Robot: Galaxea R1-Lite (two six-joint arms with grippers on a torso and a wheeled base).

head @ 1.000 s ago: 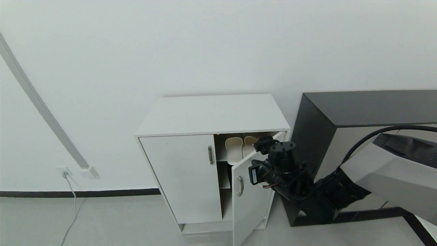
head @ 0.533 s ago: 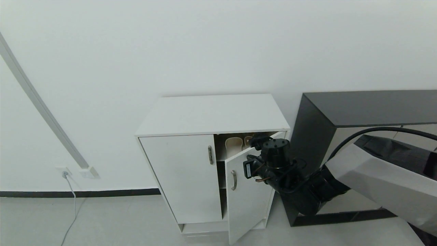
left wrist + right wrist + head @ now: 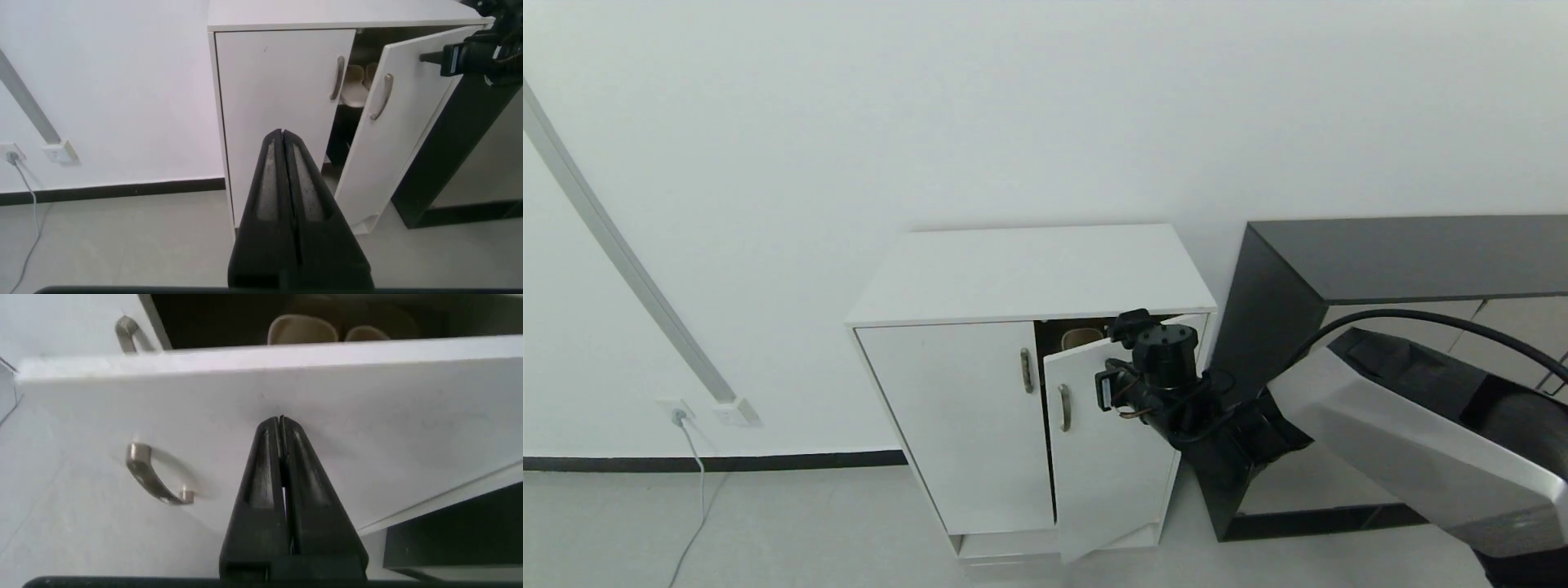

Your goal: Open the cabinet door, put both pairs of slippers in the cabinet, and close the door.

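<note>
White door [image 3: 1107, 465], ajar beside black sideboard [image 3: 1405, 257], shields beige slippers [image 3: 302, 328] from right tool [image 3: 281, 423].

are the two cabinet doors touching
Apart. The left wrist view shows the right door swung out, with a dark gap between it and the left door.

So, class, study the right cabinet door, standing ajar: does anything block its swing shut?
Nothing visible does. Between the right door and the cabinet front the gap is open; the slippers lie back on the shelf inside. The right pincer, shut, rests against the door's outer face, outside its path.
</note>
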